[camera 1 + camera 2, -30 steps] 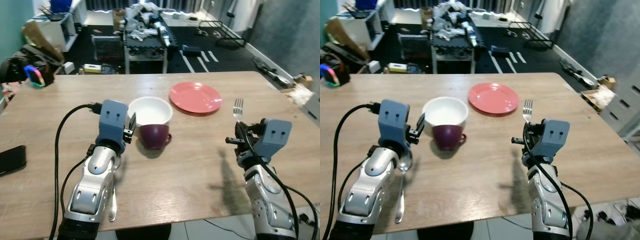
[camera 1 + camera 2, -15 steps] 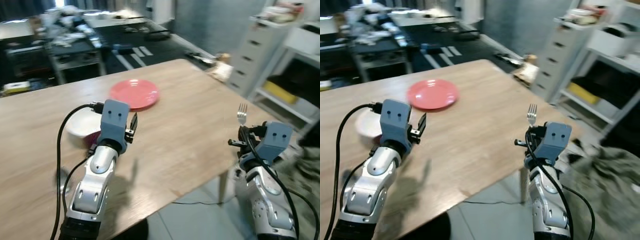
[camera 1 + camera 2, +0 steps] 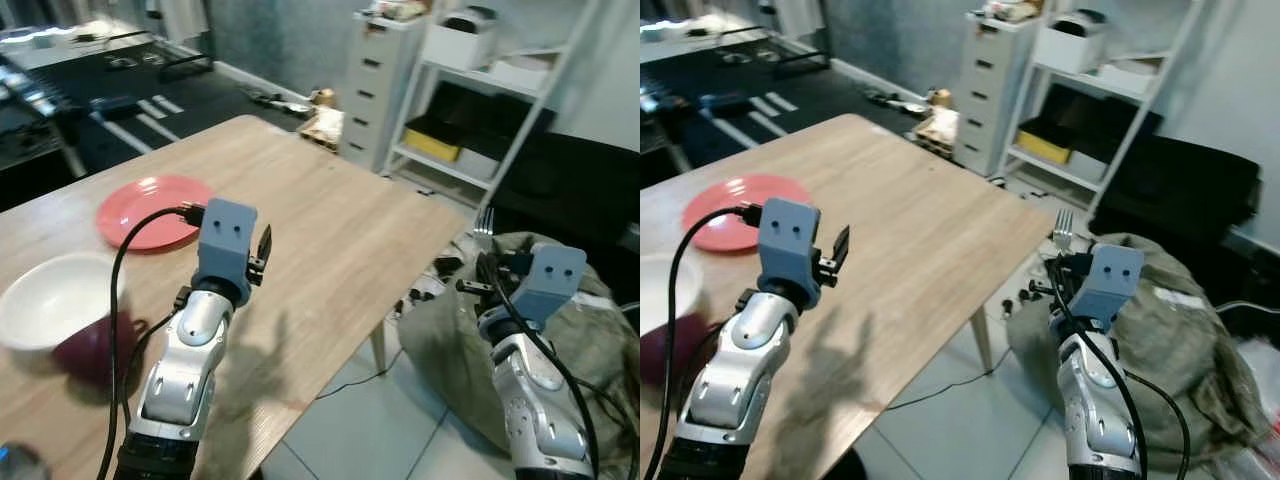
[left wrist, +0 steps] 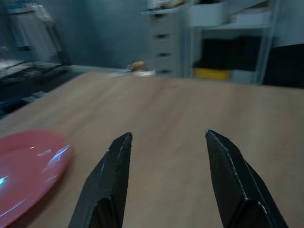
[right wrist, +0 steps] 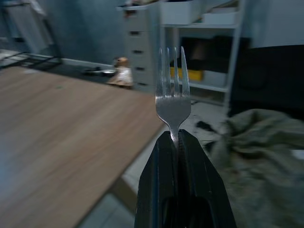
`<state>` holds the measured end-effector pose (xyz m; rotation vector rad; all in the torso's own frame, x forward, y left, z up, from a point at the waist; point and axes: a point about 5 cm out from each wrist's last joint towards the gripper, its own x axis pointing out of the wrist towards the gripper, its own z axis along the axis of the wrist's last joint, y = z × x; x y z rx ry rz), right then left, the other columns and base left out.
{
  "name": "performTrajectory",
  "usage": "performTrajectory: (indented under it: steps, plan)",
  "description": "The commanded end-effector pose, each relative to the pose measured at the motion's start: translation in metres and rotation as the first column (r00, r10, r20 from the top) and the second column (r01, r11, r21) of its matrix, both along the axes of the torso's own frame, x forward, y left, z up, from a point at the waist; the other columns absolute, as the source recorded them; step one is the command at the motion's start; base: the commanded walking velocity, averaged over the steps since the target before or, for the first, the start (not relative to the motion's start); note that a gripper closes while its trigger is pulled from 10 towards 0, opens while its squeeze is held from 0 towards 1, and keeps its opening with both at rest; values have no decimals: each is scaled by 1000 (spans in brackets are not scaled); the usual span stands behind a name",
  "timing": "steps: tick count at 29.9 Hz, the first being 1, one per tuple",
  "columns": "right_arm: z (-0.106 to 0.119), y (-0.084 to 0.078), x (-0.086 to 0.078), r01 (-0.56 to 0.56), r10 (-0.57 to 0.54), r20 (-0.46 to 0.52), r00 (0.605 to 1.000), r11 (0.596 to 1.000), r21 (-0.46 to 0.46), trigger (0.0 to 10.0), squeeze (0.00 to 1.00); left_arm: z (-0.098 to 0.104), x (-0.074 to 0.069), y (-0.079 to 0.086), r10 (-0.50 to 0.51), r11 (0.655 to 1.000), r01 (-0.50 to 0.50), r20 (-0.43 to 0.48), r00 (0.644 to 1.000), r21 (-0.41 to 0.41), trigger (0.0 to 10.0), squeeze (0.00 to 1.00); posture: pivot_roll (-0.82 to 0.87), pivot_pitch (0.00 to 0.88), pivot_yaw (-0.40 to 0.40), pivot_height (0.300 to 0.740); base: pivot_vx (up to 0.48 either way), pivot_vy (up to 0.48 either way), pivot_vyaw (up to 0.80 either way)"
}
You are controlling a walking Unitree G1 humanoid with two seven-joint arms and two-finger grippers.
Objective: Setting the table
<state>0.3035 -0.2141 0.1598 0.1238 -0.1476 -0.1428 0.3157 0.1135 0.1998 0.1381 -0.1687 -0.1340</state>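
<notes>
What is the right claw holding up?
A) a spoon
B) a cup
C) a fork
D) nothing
C: the right claw is shut on a fork, whose tines stand upright above the fingertips, out past the edge of the table.

Pale brown wood grain runs across the table [image 3: 330,220]. Ahead of the left gripper [image 4: 166,142], whose fingers are black under a blue-grey housing, lies a coral-pink plate [image 3: 150,210]; beside that arm sit a white bowl [image 3: 50,300] and a dark maroon cup [image 3: 90,350]. The right gripper [image 5: 176,137], also black, clasps a silver fork [image 5: 173,90]. Below it spreads an olive-green cloth heap [image 3: 1170,340]. Beyond stand a white drawer unit [image 3: 385,80] and white shelving.
</notes>
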Motion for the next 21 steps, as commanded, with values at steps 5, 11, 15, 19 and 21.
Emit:
performTrajectory:
  steps: [5,11,15,19,21]
  plan:
    - [-6,0,-2,7,-7,-20,1000,1000,-4,10000,0,-3,0,1,-5,1000,5,-7,1000,5,10000,0,-57,0,37,740,0,0,-788]
    - [-9,-1,-2,11,-11,-30,999,1000,-2,10000,0,-3,0,1,-9,1000,9,-8,1000,7,10000,0,-57,0,37,740,0,0,-788]
    - [-10,0,-2,11,-11,-33,999,1000,-1,10000,0,-4,0,1,-12,1000,12,-10,1000,8,10000,0,-57,0,40,740,0,0,-788]
    - [-10,1,-1,8,-8,-34,999,1000,-1,10000,0,-3,1,0,-15,1000,15,-9,1000,9,10000,0,-57,0,46,740,0,0,-788]
    - [-9,1,0,7,-7,-33,999,1000,-2,10000,0,-3,1,0,-18,1000,18,-10,1000,11,10000,0,-54,0,46,740,0,0,-788]
